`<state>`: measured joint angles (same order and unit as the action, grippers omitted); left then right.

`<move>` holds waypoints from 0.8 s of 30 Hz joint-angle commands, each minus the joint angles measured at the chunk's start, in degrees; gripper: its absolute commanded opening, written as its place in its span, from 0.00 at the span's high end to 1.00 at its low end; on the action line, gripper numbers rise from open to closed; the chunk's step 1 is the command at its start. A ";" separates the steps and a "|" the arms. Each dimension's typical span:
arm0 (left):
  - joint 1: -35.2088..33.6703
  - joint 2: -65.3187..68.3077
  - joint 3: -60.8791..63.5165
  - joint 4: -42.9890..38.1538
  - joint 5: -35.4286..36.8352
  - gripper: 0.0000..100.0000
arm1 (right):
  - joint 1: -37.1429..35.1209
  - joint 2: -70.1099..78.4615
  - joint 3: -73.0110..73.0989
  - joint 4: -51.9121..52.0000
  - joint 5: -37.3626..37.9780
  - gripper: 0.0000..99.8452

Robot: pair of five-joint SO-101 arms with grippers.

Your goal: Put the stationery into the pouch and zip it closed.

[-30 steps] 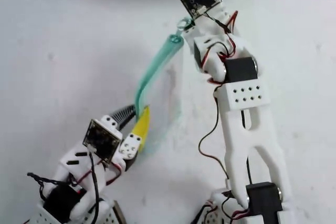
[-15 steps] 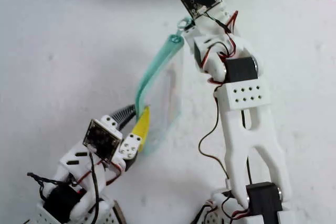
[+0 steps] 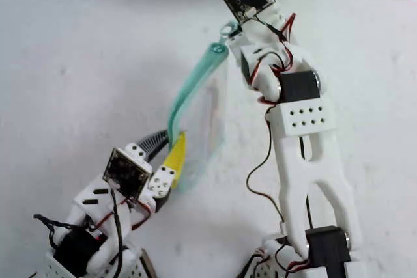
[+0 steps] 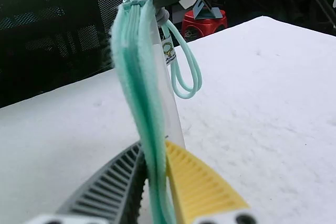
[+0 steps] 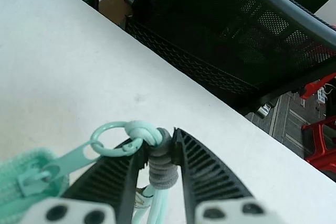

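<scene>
You've moved nothing: your left hand, lower left, still pinches the pouch by its zip edge; your right hand, top centre, still clamps the cord.

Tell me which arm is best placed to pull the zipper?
Likely the right. The right gripper is shut on the cord tied to the zipper pull, while the left gripper clamps the pouch at its other end, bracing it.
</scene>
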<state>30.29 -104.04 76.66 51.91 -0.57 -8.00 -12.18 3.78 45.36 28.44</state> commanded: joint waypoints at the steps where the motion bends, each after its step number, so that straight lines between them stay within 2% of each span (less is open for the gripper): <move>1: 0.92 -0.75 -2.46 2.29 -0.44 0.98 | 8.22 1.54 -2.55 -2.33 0.35 0.98; 24: 1.01 -0.75 -2.37 2.20 -0.44 0.98 | 10.15 5.93 -3.87 -3.56 0.35 0.98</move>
<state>30.29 -104.04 76.66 51.91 -0.57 -8.00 -8.92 3.08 44.31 28.44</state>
